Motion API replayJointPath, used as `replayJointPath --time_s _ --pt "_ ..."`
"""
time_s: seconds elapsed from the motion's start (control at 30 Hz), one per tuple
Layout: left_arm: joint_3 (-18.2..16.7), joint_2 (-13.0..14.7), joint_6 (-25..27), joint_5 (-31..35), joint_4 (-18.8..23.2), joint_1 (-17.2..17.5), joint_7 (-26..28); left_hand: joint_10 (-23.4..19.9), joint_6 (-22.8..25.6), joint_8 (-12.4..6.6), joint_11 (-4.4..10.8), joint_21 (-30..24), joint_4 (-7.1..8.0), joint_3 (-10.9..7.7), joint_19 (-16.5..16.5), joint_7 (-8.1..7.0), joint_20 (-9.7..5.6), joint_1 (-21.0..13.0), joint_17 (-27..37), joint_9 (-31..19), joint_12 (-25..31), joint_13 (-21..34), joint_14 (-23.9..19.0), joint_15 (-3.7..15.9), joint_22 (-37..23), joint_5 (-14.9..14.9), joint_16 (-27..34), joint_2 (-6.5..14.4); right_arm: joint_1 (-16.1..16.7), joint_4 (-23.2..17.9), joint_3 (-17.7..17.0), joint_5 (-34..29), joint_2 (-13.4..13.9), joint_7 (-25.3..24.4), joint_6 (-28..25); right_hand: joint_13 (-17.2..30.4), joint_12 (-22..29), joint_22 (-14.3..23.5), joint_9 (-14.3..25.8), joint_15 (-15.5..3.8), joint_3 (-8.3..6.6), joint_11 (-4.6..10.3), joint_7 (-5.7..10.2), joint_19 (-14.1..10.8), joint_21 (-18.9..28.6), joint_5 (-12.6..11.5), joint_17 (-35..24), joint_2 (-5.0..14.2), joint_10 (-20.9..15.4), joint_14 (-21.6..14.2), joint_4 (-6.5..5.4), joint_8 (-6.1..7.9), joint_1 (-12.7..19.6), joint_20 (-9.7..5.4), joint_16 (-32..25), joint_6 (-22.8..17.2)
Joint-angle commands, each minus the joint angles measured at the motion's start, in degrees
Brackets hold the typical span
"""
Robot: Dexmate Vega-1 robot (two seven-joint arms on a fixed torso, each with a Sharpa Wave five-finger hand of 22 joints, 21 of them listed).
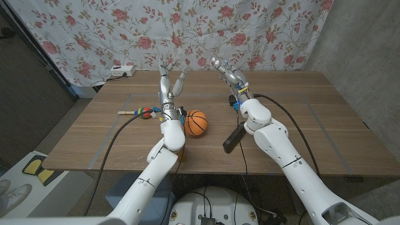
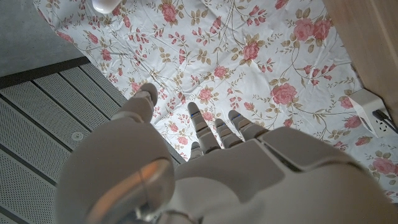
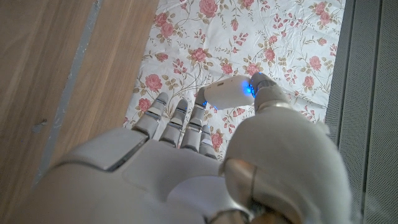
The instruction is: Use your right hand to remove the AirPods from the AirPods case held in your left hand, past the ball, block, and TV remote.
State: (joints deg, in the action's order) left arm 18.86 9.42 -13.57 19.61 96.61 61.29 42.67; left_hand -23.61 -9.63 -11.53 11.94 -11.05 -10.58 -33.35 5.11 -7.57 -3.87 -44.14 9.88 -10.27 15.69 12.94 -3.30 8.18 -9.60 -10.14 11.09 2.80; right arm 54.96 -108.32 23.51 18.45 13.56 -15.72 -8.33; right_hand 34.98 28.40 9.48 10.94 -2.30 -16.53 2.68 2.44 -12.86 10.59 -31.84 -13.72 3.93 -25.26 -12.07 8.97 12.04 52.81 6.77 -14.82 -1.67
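Nearest on the table (image 1: 300, 125), the black TV remote (image 1: 234, 139) lies just beside the right forearm. Beyond it the orange ball (image 1: 197, 122) sits close against the left wrist, with the coloured block (image 1: 146, 113) on its stick just left of that arm. Farther back both hands are raised above the table's far part, probably to keep the exchange clear of those things. The left hand (image 1: 169, 80) has its fingers spread upward; it holds nothing. The right hand (image 3: 186, 174) pinches the white AirPods case, glowing blue at its end, between thumb and fingertip.
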Motion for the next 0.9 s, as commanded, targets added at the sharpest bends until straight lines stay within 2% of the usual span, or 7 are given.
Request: replayJointPath --time_s 0.03,0.4,0.6,0.9 --pt "0.41 -0.75 0.01 0.43 -0.88 -0.20 0.73 -0.64 -4.98 -0.38 -0.03 -0.02 0.16 0.34 0.49 0.21 -0.05 -0.97 0.00 -0.22 0.03 0.31 -0.46 -0.10 -0.19 0.11 0.38 0.19 0.85 -1.89 2.19 -4.29 -0.70 -4.80 -0.77 0.40 1.02 0.08 0.05 -5.28 0.06 7.90 0.10 -0.04 0.14 -0.34 -0.27 -0.24 -8.34 -0.44 -0.26 0.15 0.00 0.69 -0.08 -0.43" --pt "1.50 -1.17 0.05 1.34 -2.20 -1.42 1.19 -0.81 -4.99 -0.33 0.10 0.01 0.25 0.56 0.51 0.35 0.09 -1.75 0.01 -0.23 -0.10 0.38 -0.56 -0.06 -0.20 0.12 0.32 0.15 0.55 -2.73 3.30 -4.80 -1.32 -5.33 -1.61 0.36 0.99 0.09 0.08 -5.09 0.23 7.35 0.01 0.25 0.02 -0.26 -0.46 0.00 -7.73 -0.23 -0.39 -0.15 0.01 1.06 0.01 -0.52" --pt "2.48 -1.56 -5.47 -0.48 -6.29 -3.00 1.56 -1.37 -5.44 -0.10 0.21 -0.37 0.29 1.02 1.80 0.77 0.46 -3.25 0.08 -0.25 -0.14 0.54 -2.28 -0.21 -0.25 0.18 0.76 0.09 0.31 -2.98 3.29 -4.62 -1.70 -5.56 -2.13 0.31 1.06 0.08 0.09 -5.11 0.24 7.21 -0.14 -0.27 0.19 -0.24 -0.53 0.15 -7.65 -0.31 -0.32 -0.31 0.23 1.43 0.01 -0.52" --pt "3.22 -1.96 -3.60 0.01 -6.36 -3.31 1.16 -1.52 -7.24 0.40 0.56 0.06 0.11 1.33 1.03 1.29 0.69 -5.59 0.10 -0.28 -0.36 0.79 -2.05 -0.22 -0.25 -0.07 0.34 -0.02 0.09 -3.10 2.87 -3.53 -2.33 -5.44 -2.82 0.39 1.12 0.08 0.11 -5.13 0.37 7.15 -0.09 -0.01 0.05 -0.19 -0.68 0.36 -7.23 -0.14 -0.45 -0.46 0.18 1.62 0.08 -0.56"
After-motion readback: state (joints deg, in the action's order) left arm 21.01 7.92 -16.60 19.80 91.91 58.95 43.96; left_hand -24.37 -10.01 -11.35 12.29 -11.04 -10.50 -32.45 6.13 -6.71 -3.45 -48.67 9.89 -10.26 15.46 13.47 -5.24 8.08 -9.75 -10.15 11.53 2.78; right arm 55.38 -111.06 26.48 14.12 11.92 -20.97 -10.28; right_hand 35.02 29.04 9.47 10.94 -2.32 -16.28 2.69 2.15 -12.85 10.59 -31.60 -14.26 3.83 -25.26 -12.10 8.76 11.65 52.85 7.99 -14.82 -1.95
